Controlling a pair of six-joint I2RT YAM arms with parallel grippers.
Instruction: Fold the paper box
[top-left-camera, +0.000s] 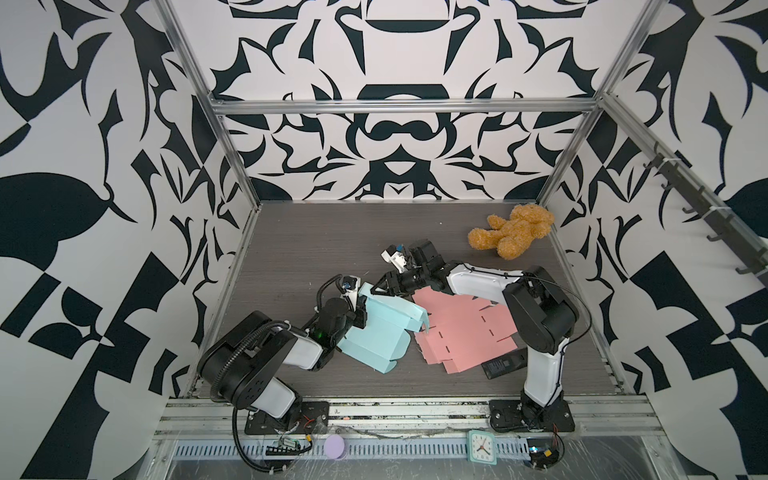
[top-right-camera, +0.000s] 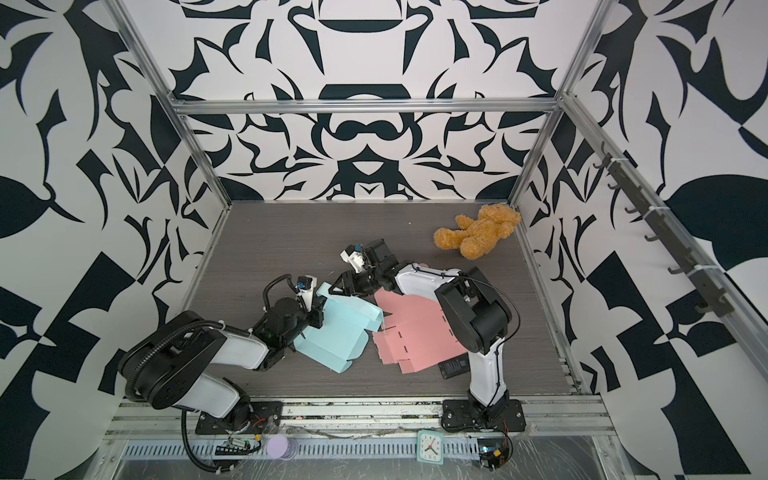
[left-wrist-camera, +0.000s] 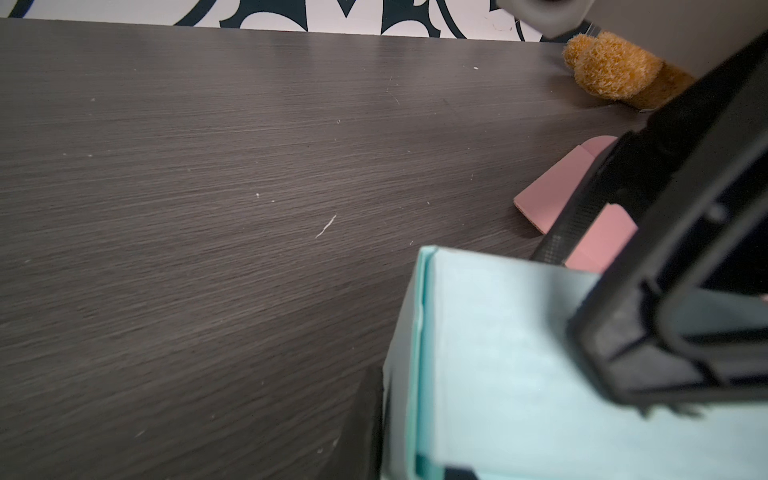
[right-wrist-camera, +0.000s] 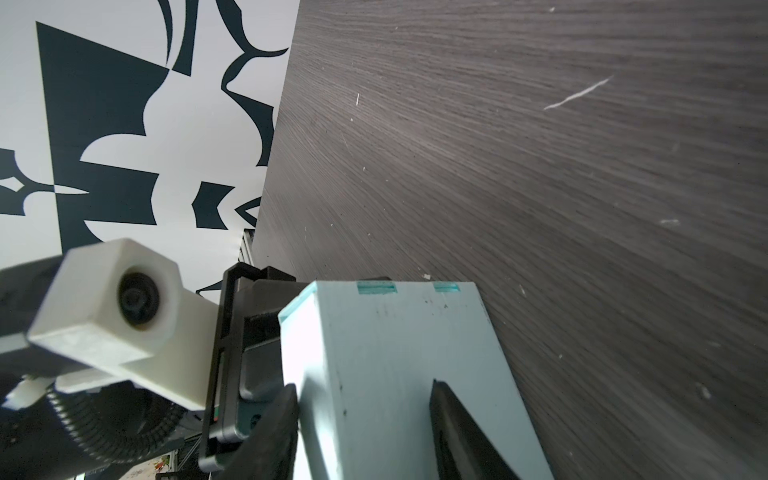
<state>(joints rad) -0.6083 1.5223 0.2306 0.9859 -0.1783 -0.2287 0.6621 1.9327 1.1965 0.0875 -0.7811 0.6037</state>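
Observation:
The paper box (top-left-camera: 380, 332) is light blue and partly folded, lying mid-table in both top views (top-right-camera: 336, 336). My left gripper (top-left-camera: 360, 312) is at its left side, shut on one raised wall. In the left wrist view a dark finger (left-wrist-camera: 365, 424) presses the outside of that wall (left-wrist-camera: 498, 353); the other finger is hidden behind it. My right gripper (top-left-camera: 376, 286) reaches across to the box's far end. In the right wrist view its fingers (right-wrist-camera: 282, 415) stand apart. One lies against the side of a folded blue wall (right-wrist-camera: 374, 353), the other over its face.
A flat pink cardboard sheet (top-left-camera: 465, 328) lies just right of the box, under the right arm. A black flat device (top-left-camera: 505, 365) sits at its near edge. A teddy bear (top-left-camera: 513, 232) lies at the back right. A small clock (top-left-camera: 482, 446) and a purple disc (top-left-camera: 336, 446) rest on the front rail.

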